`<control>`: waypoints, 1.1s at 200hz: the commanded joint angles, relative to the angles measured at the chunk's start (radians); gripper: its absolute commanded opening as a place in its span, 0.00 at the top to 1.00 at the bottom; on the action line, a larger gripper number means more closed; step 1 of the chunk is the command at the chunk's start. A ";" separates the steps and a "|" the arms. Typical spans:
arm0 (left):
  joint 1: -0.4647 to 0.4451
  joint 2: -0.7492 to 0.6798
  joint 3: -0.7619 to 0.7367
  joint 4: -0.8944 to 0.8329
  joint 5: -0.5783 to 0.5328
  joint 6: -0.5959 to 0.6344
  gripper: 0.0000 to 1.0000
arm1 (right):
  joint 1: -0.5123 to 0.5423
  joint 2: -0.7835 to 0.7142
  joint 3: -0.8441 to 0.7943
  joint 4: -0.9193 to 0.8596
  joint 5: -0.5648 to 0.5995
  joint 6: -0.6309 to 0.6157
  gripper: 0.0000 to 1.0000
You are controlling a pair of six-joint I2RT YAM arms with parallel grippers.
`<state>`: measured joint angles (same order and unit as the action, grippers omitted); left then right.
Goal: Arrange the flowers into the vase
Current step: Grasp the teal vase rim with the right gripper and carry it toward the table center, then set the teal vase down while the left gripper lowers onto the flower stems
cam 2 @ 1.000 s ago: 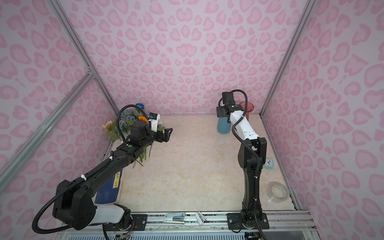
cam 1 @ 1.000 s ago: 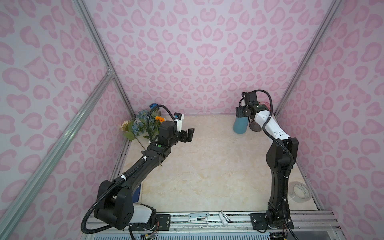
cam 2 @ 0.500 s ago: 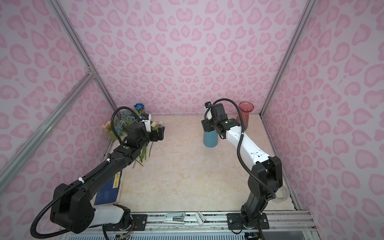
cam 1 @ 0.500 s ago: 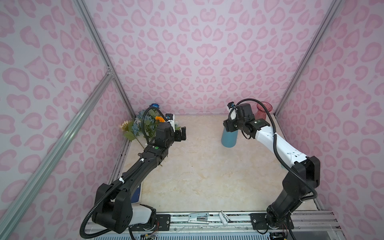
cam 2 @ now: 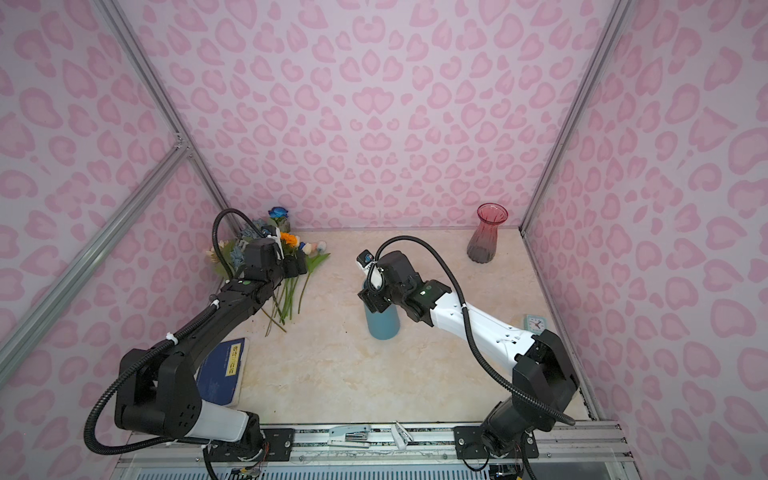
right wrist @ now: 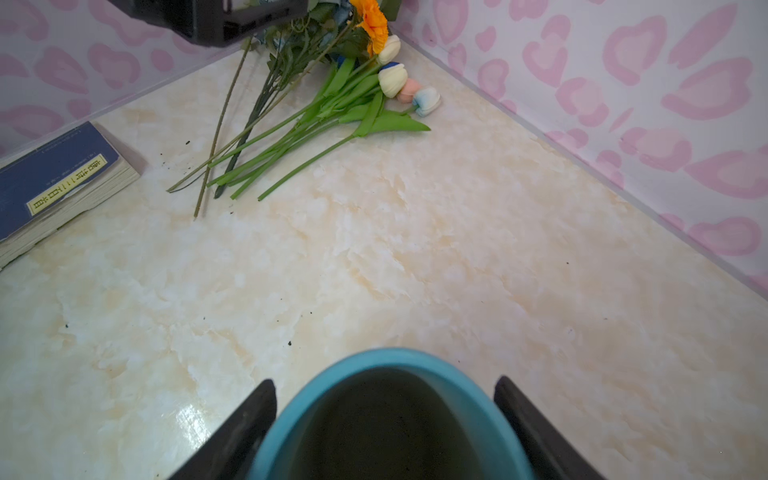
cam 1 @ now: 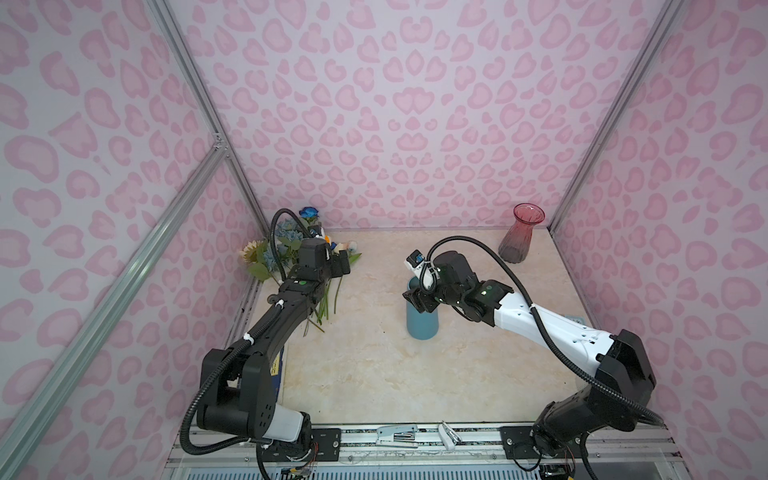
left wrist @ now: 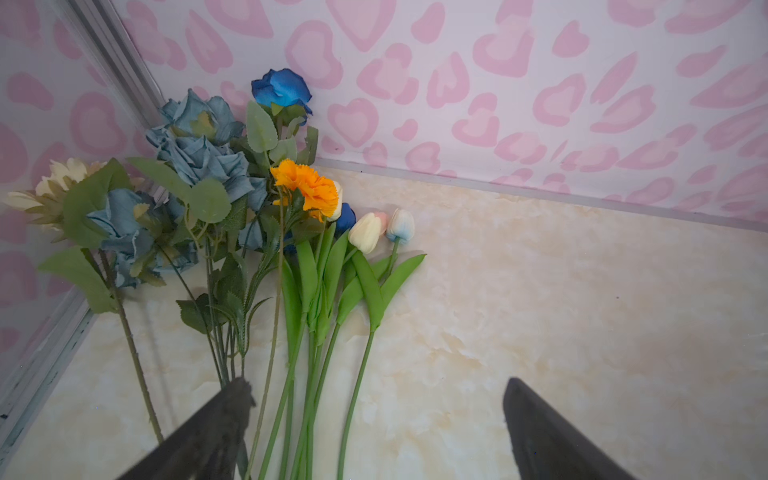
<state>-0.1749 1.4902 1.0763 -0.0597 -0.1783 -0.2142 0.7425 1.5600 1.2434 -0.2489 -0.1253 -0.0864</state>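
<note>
The flowers [left wrist: 307, 195] lie in a loose bunch in the back left corner, also seen as flowers [cam 1: 291, 249] in both top views, with green stems pointing toward the front. My left gripper [left wrist: 378, 386] hangs open over the stems; the stems [left wrist: 311, 395] lie well below its fingers and nothing is gripped. A blue vase [cam 1: 423, 326] stands upright near the table's middle. My right gripper [right wrist: 385, 382] is shut on the vase's rim [right wrist: 382, 359], one finger on each side. In a top view the right gripper [cam 2: 374, 299] sits at the vase's top.
A red glass vase [cam 1: 519, 237] stands in the back right corner. A blue book [cam 2: 224, 370] lies at the left wall under my left arm. A small clock [cam 2: 534, 324] lies by the right wall. Metal tools [cam 1: 397, 434] rest on the front rail.
My right arm has carried the blue vase from beside the red vase at the back right forward and left to the table's middle. My left gripper has moved left over the flower stems.
</note>
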 commanded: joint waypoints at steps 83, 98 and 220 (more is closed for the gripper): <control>0.084 0.320 0.318 -0.414 -0.096 0.070 0.35 | 0.020 0.058 -0.052 0.283 0.014 -0.059 0.46; 0.084 0.326 0.318 -0.419 -0.093 0.071 0.35 | 0.015 0.041 -0.061 0.288 0.025 -0.047 0.46; 0.084 0.278 0.326 -0.420 -0.103 0.098 0.40 | -0.077 0.041 -0.089 0.479 -0.232 0.071 0.51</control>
<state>-0.0910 1.7706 1.3914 -0.4763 -0.2920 -0.1303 0.6693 1.5864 1.1389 0.0429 -0.3000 -0.0452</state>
